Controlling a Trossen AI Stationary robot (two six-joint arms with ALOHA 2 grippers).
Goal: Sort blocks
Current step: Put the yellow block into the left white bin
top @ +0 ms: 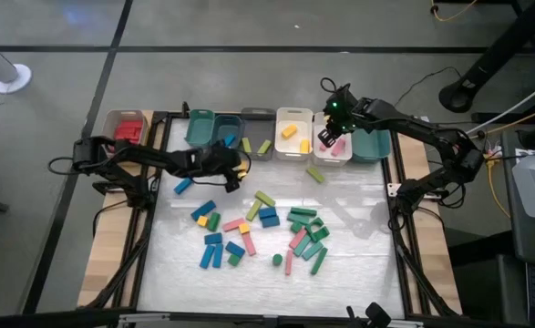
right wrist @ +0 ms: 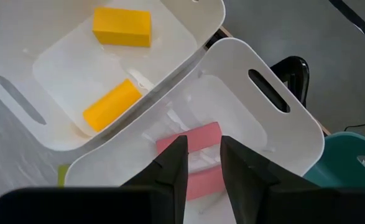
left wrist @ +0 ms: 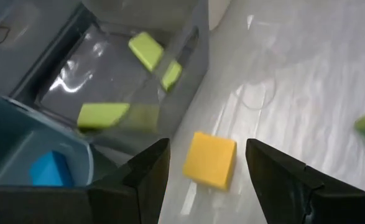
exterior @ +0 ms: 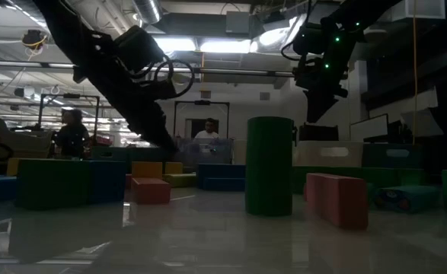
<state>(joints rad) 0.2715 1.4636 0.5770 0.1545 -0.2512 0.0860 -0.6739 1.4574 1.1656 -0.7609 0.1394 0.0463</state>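
Many blocks in blue, green, pink, lime and yellow lie scattered mid-table (top: 258, 228). A yellow block (left wrist: 210, 160) lies flat on the table in front of the grey bin (left wrist: 188, 68), which holds lime blocks. My left gripper (left wrist: 207, 171) is open and low, one finger on either side of this yellow block (top: 242, 169) without touching it. My right gripper (right wrist: 204, 165) hangs above a white bin (right wrist: 275, 124), its fingers a narrow gap apart with nothing between them. Two pink blocks lie on that bin's floor below them.
Bins line the far edge: tan with a red block (top: 126, 128), teal, teal with a blue block (left wrist: 48, 168), grey, white with yellow blocks (right wrist: 121, 27), white with the pink blocks, and teal (top: 372, 144). A lime block (top: 314, 173) and a blue block (top: 182, 185) lie apart.
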